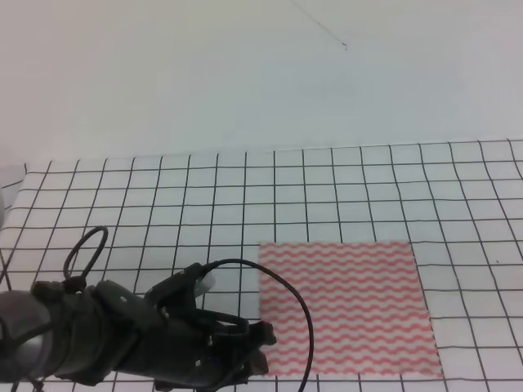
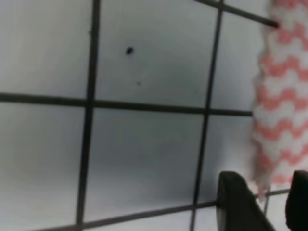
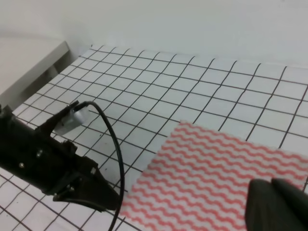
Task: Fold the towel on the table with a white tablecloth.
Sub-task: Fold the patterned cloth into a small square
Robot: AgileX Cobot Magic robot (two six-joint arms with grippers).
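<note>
Table (image 1: pixel 98 196): wide flat surface, covered edge to edge by white tablecloth (image 1: pixel 343 180) printed with thin black grid of squares. Cloth lies smooth. Far edge of grid ends at plain white wall; left edge shows in right wrist view, running beside pale ledge.

Directly on tablecloth: towel (image 1: pixel 347 306), thin rectangle, red-pink and white wavy stripes, spread flat, single layer as far as visible, a few grid squares wide, right of centre toward near edge. Small dark speck on tablecloth in left wrist view.
</note>
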